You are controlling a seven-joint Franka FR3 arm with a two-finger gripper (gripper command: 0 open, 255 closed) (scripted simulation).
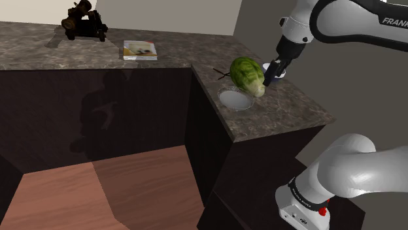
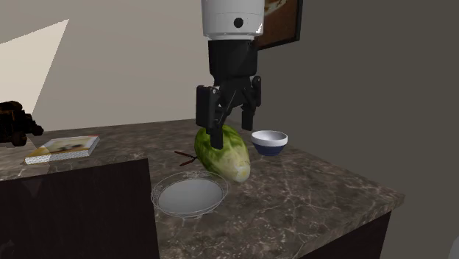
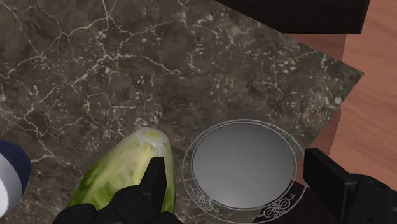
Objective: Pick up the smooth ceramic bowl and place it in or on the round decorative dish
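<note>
A small bowl [image 2: 269, 142], white inside and dark blue outside, stands upright on the dark marble counter [image 2: 316, 191]. In the shoulder view the bowl [image 1: 277, 70] is partly hidden behind my hand. The round dish [image 2: 189, 195], shallow and grey with an ornate pale rim, lies near the counter's front edge [image 1: 235, 99] [image 3: 245, 164]. A green lettuce head [image 2: 224, 153] lies between the two. My gripper [image 2: 232, 131] hangs open above the lettuce with nothing in it, and the bowl is off to its side. In the wrist view the gripper [image 3: 240, 179] has one finger over the lettuce [image 3: 124, 175] and the bowl [image 3: 9, 177] shows at the frame's edge.
A dark twig-like item [image 2: 184, 154] lies behind the lettuce. A book [image 1: 140, 50] and a dark figurine [image 1: 84, 23] sit farther along the counter. The counter drops off just past the dish to a wooden floor [image 1: 98, 196]. A framed picture [image 2: 281, 18] hangs on the wall.
</note>
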